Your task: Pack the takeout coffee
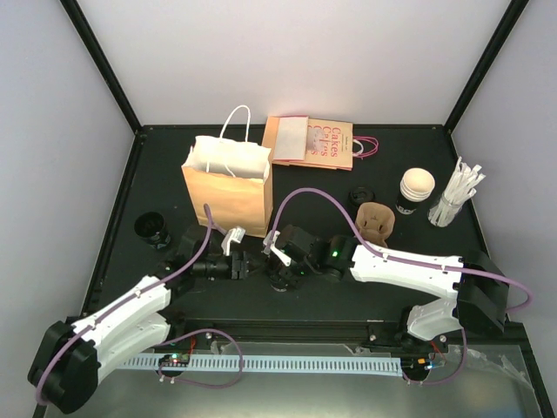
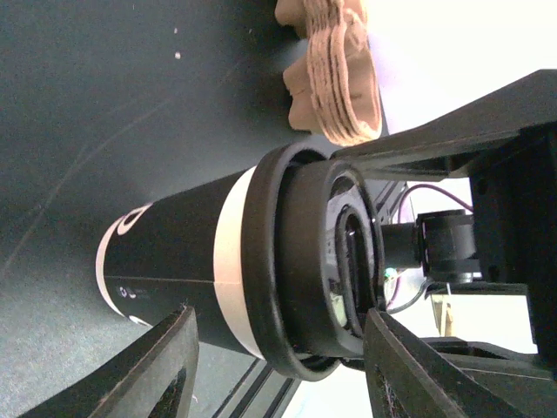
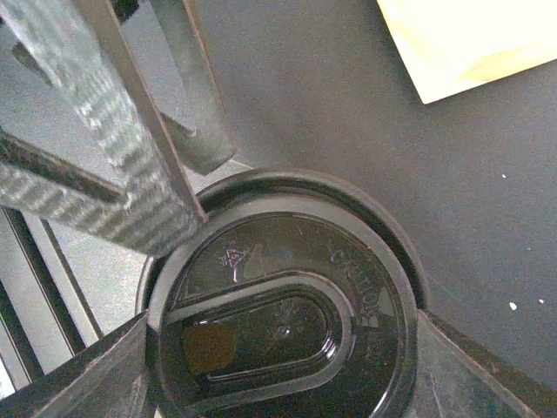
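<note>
The lid (image 3: 278,322) is on the coffee cup (image 2: 165,252), but the cup is not in the bag (image 1: 228,187) yet. The right tool (image 3: 283,357) holds it by the lid; the left tool (image 2: 278,370) is open beside it.

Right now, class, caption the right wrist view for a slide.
Looking straight down: right tool around the black cup lid.

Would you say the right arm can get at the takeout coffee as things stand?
Probably yes: the takeout coffee sits between the right fingers, which seem to press its lid's rim.
</note>
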`<action>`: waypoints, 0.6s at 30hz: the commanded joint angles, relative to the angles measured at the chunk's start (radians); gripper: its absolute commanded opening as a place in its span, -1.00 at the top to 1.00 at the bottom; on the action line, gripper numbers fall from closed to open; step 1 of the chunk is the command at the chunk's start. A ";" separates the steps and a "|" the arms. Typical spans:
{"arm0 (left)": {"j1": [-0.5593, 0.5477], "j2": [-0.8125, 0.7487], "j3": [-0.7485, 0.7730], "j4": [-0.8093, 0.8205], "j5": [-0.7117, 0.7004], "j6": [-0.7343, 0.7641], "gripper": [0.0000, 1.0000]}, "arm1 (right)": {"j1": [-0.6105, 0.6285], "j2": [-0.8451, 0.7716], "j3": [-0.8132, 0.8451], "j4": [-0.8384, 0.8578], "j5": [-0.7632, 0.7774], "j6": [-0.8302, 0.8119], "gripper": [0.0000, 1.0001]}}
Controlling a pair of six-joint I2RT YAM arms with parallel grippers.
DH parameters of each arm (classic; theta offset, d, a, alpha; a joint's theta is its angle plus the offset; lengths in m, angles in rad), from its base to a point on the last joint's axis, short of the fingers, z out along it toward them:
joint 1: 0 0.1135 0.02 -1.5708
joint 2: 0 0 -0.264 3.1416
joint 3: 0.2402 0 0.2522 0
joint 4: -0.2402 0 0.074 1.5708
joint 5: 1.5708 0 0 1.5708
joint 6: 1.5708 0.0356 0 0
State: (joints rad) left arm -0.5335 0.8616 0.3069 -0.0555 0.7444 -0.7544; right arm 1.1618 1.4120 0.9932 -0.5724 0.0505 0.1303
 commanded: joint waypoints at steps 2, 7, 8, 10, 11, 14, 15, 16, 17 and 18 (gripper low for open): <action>0.053 -0.059 -0.002 0.000 -0.012 -0.031 -0.06 | 0.010 0.056 -0.048 -0.098 -0.017 0.012 -0.48; 0.109 -0.072 -0.038 0.030 0.020 -0.048 0.02 | 0.009 0.056 -0.051 -0.094 -0.021 0.011 -0.48; 0.111 -0.062 -0.041 0.039 0.028 -0.045 0.03 | 0.010 0.057 -0.050 -0.094 -0.022 0.011 -0.48; 0.110 -0.033 -0.042 0.056 0.054 -0.043 0.04 | 0.010 0.057 -0.050 -0.092 -0.020 0.011 -0.48; 0.109 -0.016 -0.042 0.068 0.069 -0.042 0.04 | 0.010 0.057 -0.050 -0.092 -0.020 0.009 -0.48; 0.107 0.023 -0.045 0.107 0.103 -0.041 0.06 | 0.010 0.062 -0.050 -0.092 -0.020 0.008 -0.48; 0.106 0.029 -0.045 0.112 0.109 -0.038 0.06 | 0.009 0.062 -0.047 -0.092 -0.020 0.008 -0.48; 0.104 0.034 -0.045 0.118 0.116 -0.037 0.06 | 0.010 0.063 -0.047 -0.093 -0.020 0.008 -0.48; 0.103 0.039 -0.043 0.121 0.123 -0.031 0.06 | 0.010 0.065 -0.047 -0.093 -0.020 0.007 -0.48; 0.101 0.044 -0.042 0.122 0.128 -0.027 0.07 | 0.010 0.065 -0.047 -0.094 -0.021 0.008 -0.48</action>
State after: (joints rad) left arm -0.4294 0.8917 0.2604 0.0071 0.8131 -0.7883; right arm 1.1622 1.4162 0.9928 -0.5644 0.0505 0.1326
